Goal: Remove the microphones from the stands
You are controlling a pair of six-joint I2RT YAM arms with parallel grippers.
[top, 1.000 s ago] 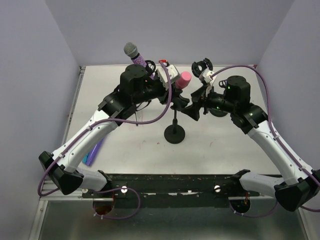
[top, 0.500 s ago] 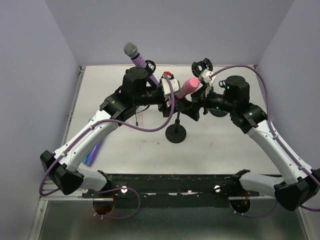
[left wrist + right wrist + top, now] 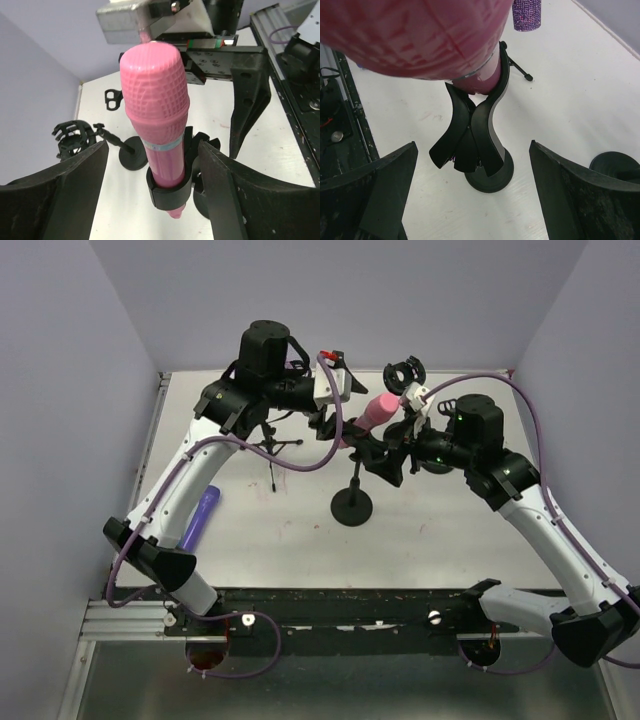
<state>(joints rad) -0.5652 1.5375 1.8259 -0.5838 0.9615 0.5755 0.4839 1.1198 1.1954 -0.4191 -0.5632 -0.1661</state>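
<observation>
Find the pink microphone seated in the black clip of the stand, right between the fingers of the left pincer. Note that pincer spread wide, one finger on each side of the ribbed head, touching neither side and holding nothing. Note the right pincer spread wide too, straddling the clip's neck just under the microphone without contact, with the stand's round base low between its fingers on the counter.

Likely step: taking hold for the lift-out. Centre the left pincer on the head or just below the pale band, then close evenly, with no sideways push before both fingers meet the body. Close the right pincer on the clip's neck first, to stop the light stand from rising or tipping. Then draw the microphone out along its own axis, away from the clip's mouth, never across it. Keep clear of the purple microphone on its tripod stand behind the left arm.
</observation>
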